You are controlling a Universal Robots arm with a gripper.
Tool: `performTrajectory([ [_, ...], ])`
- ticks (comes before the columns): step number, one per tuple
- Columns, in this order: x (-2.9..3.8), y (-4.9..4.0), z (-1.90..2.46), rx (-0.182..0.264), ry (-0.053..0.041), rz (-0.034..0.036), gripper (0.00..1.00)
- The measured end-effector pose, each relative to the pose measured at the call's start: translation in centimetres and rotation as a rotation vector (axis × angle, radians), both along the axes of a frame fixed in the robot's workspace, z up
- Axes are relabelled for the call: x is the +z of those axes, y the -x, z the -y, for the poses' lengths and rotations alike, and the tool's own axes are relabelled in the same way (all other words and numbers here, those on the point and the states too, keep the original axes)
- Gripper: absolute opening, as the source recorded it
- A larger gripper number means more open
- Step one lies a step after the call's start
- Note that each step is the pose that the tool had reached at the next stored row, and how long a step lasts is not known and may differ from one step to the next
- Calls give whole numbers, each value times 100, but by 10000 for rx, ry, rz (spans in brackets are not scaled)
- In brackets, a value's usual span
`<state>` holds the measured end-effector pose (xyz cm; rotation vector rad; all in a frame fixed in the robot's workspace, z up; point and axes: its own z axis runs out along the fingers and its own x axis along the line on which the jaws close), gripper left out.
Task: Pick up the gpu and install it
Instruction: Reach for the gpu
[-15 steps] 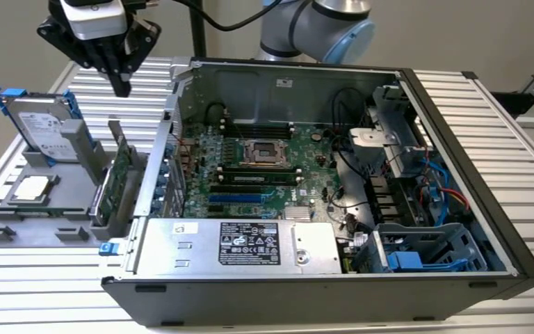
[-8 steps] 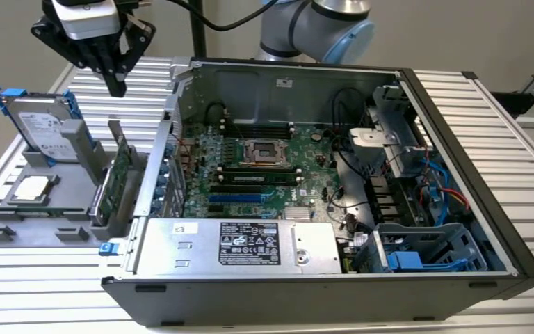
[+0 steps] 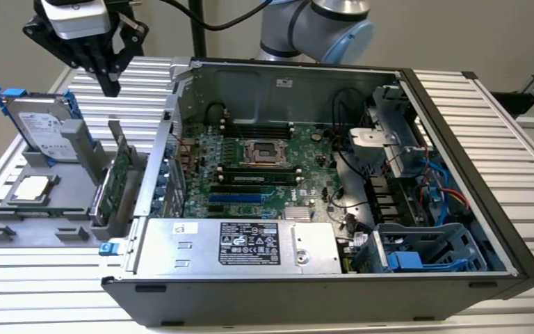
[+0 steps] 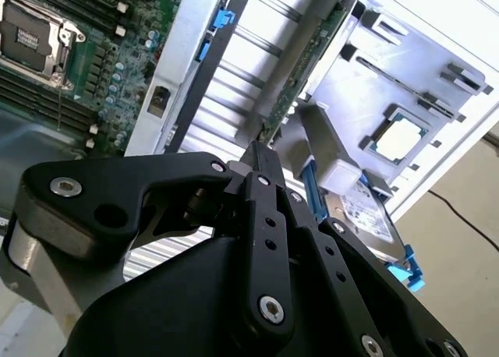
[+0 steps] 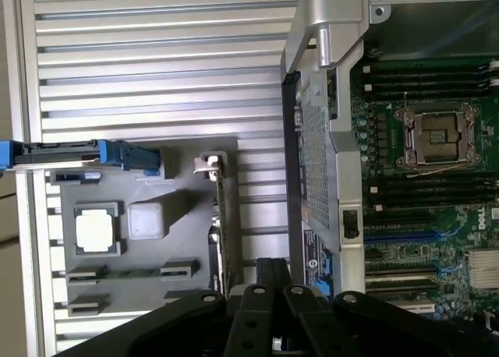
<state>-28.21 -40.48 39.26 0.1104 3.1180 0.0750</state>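
You have a dark grey open computer case on the ribbed aluminium table, its green motherboard facing up and a silver box-shaped power supply inside. At the exterior view's left, your grey parts holder carries a silver hard drive in a blue frame, standing on edge, and a small square silver chip lying flat.

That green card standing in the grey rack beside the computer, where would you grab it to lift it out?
Probably by its upper long edge, coming straight down from above and pinching the two flat faces. The gpu stands on edge in a slot of the grey holder, so its lower part is boxed in, and the thin board suits a pinch.
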Motion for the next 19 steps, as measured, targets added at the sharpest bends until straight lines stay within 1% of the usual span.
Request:
performTrajectory([
  [17, 0, 150, 0, 0, 0, 0, 0],
  [19, 0, 152, 0, 1, 0, 0, 0],
])
